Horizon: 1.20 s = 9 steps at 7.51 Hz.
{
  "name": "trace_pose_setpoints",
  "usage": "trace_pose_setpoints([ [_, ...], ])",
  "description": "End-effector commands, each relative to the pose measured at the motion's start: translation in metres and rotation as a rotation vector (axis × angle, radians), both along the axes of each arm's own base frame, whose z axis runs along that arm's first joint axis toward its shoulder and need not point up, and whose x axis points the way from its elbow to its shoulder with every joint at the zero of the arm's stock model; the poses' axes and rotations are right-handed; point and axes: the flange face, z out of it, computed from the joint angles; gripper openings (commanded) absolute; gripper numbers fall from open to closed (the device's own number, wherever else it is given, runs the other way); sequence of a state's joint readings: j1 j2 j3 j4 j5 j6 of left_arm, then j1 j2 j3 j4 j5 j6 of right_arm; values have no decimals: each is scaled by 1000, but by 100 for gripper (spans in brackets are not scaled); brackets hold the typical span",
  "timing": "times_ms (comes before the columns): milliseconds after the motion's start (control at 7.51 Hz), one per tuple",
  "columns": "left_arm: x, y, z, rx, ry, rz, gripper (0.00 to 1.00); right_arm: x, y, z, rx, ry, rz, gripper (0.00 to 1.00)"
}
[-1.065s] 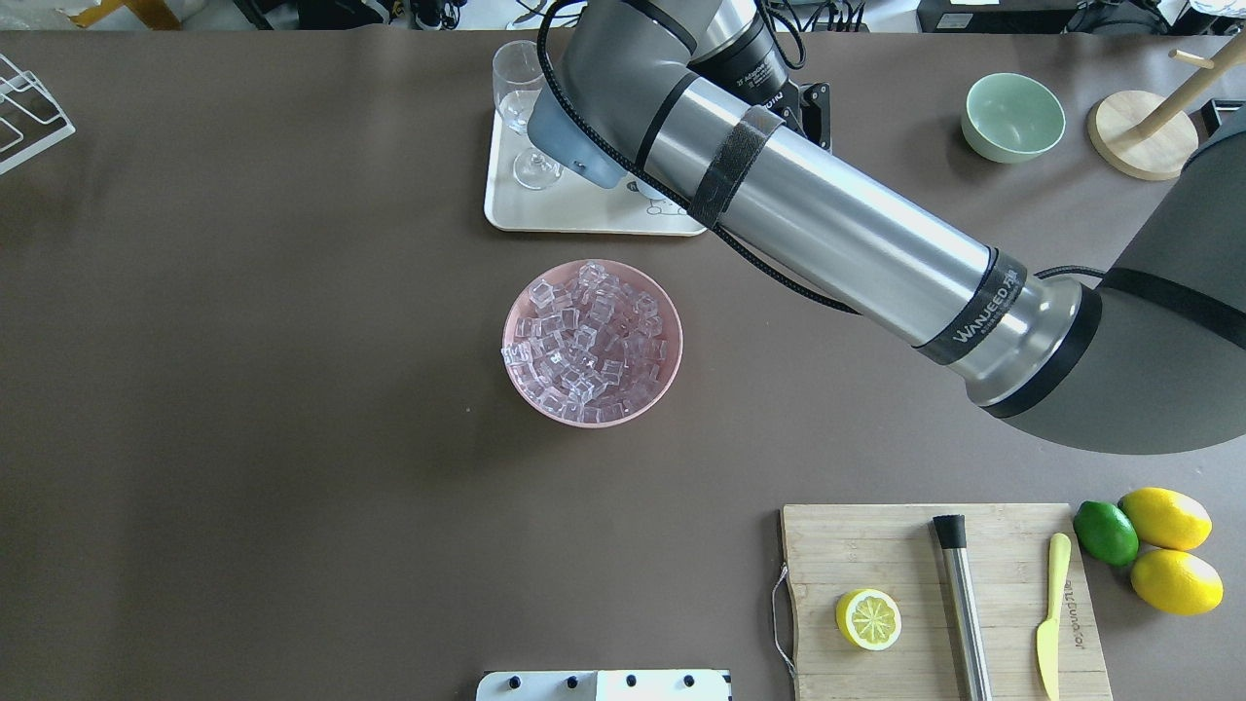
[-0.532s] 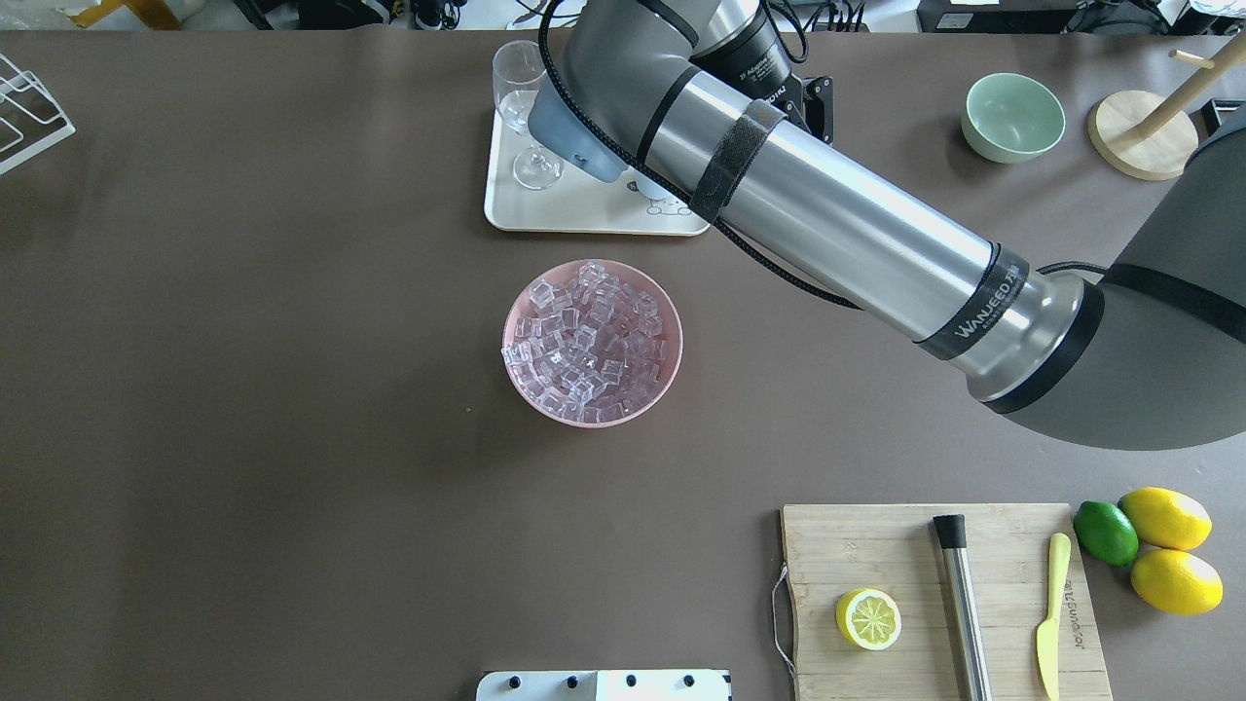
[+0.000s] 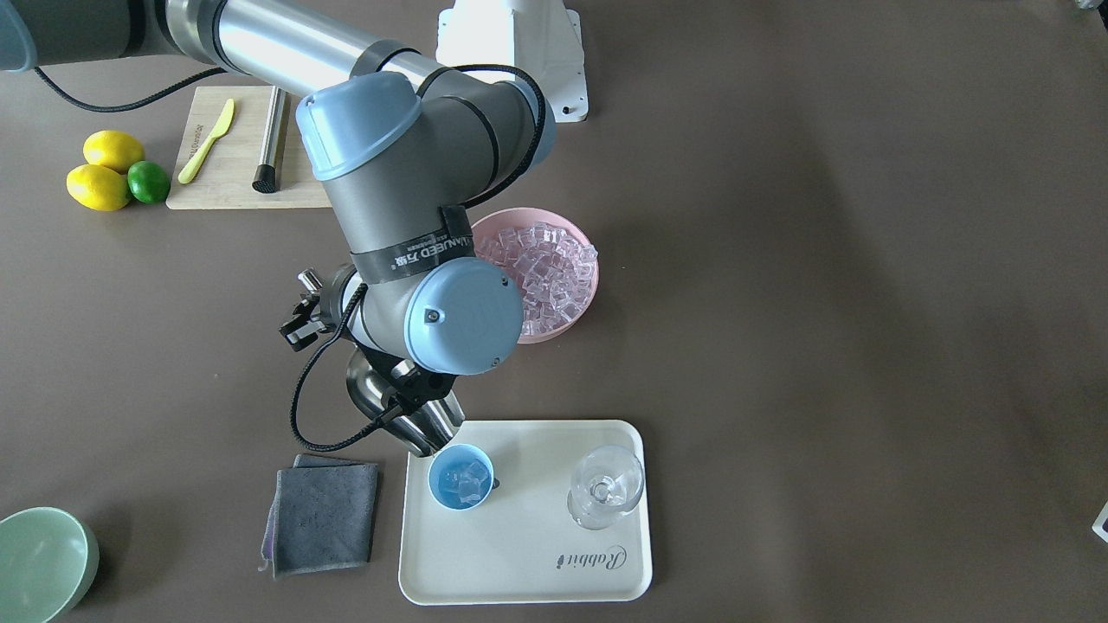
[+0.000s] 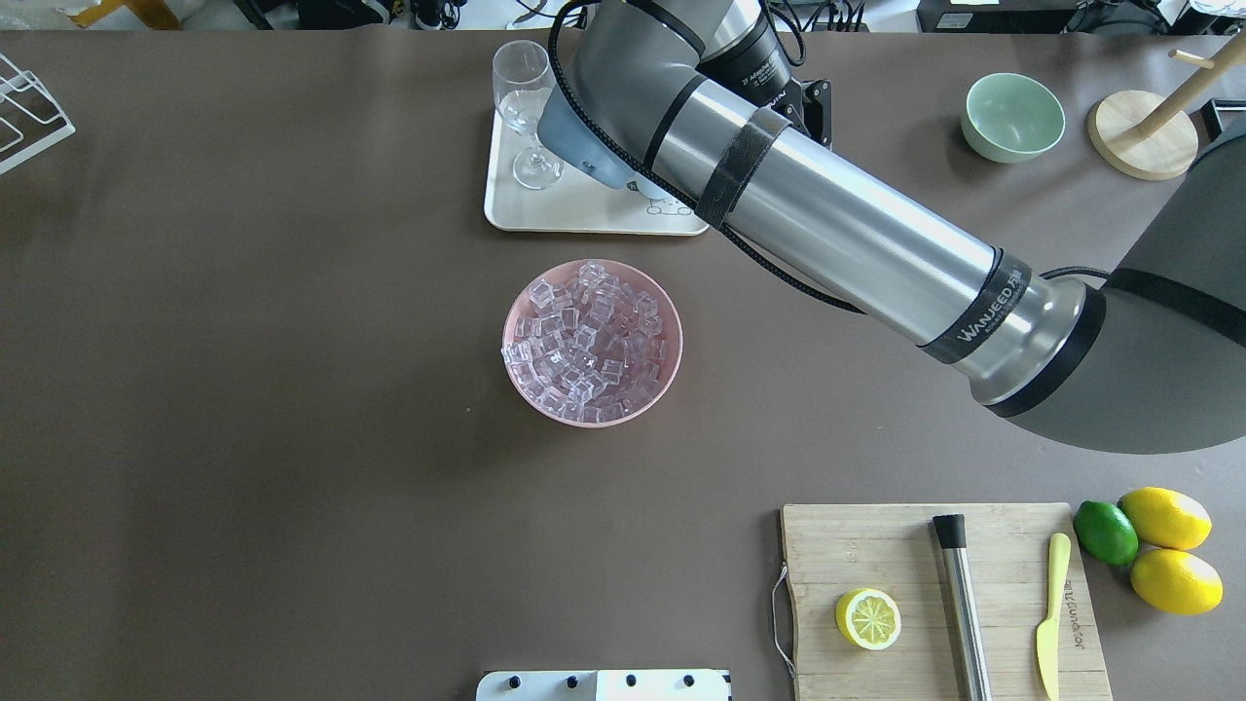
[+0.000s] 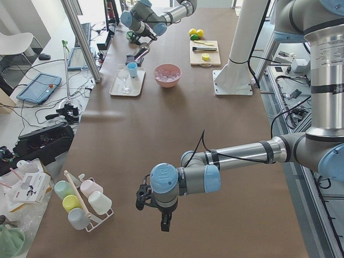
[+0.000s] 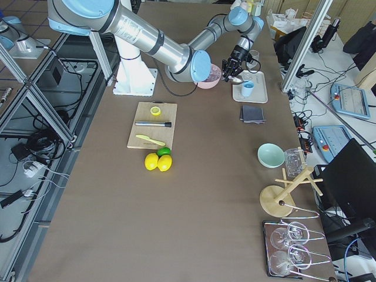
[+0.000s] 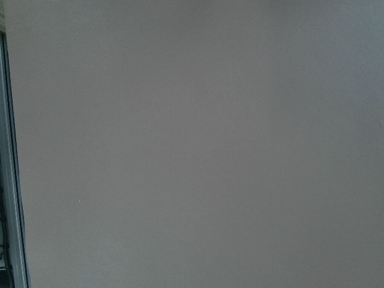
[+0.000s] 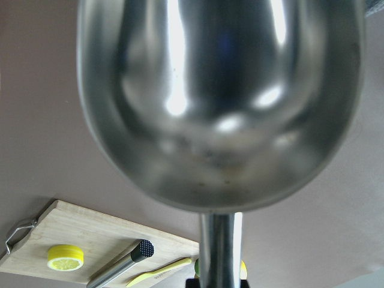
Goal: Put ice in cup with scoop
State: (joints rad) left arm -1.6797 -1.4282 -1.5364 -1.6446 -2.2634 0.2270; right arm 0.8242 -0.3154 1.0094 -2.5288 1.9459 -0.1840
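Right tool (image 3: 414, 388) clamps the shiny steel scoop (image 8: 219, 102) by its handle. The empty trough tilts down beyond the tool to the small light-blue cup (image 3: 461, 478).

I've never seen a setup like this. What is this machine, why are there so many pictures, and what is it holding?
These are two robot arms at a table, caught at one moment by several cameras: one overhead, one facing the robot, one at each end of the table, and one on each wrist.

The right gripper holds a steel scoop, tipped toward a small blue cup on a white tray. A few ice cubes lie in the cup. The close-up from the right wrist shows the scoop's hollow is empty. A stemmed glass stands beside the cup, and a pink bowl holds many more cubes.

Also on the table are a grey cloth, a green bowl and a cutting board with half a lemon.

The left gripper hangs far from all this, and its wrist camera sees only tabletop.
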Motion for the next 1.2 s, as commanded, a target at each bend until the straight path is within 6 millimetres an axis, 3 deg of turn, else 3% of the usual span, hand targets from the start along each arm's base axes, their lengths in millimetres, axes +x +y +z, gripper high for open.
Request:
trace_pose_setpoints([
  [0, -1, 0, 0, 1, 1, -3, 98, 4, 2, -16, -2, 8, -2, 0],
  [399, -2, 1, 0, -1, 2, -5, 98, 12, 11, -13, 32, -23, -2, 0],
  [532, -2, 1, 0, 0, 2, -5, 98, 27, 18, 7, 44, -59, 22, 0],
  [666, -3, 1, 0, -1, 2, -8, 98, 54, 0, 32, -18, -115, 97, 0],
  [799, -3, 1, 0, 0, 2, -7, 98, 70, 0, 56, -18, -130, 111, 0],
  [932, -3, 1, 0, 0, 2, -7, 98, 101, 38, 84, 47, -175, 132, 0],
  [1065, -3, 1, 0, -1, 3, -7, 98, 148, 94, 105, 67, -174, 313, 0],
])
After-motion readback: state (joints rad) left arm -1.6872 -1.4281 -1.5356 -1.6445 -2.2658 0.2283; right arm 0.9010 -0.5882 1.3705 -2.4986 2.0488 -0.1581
